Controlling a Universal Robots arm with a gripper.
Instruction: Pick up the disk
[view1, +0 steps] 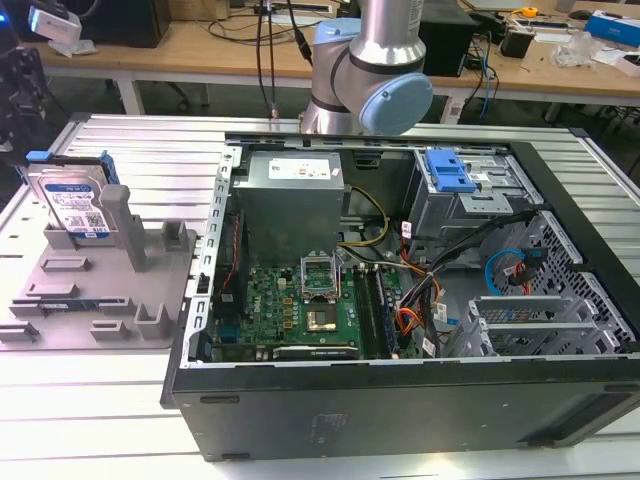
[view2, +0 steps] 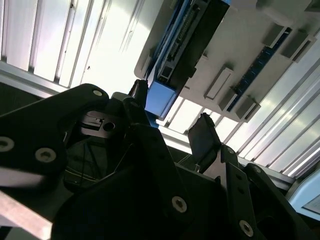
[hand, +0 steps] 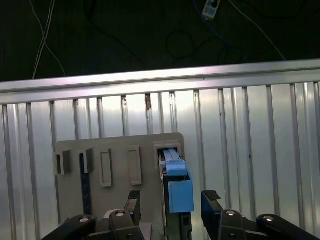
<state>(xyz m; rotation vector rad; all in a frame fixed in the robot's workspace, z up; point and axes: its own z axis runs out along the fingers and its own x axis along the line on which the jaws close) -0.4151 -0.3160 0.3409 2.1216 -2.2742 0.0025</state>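
Note:
The disk stands upright on edge in the grey holder tray at the exterior view's left, its white-and-blue label facing the camera and blue rails on its sides. In the first wrist view I look down on the disk edge-on, its blue rail on top, seated in the holder tray. My gripper is open, one black finger on either side of the disk and some way above it, touching nothing. In the second wrist view the gripper straddles the blue end of the disk.
An open computer case fills the middle and the exterior view's right, with a blue drive-bay bracket inside. The arm rises behind it. The ribbed metal table ends at an edge past the holder.

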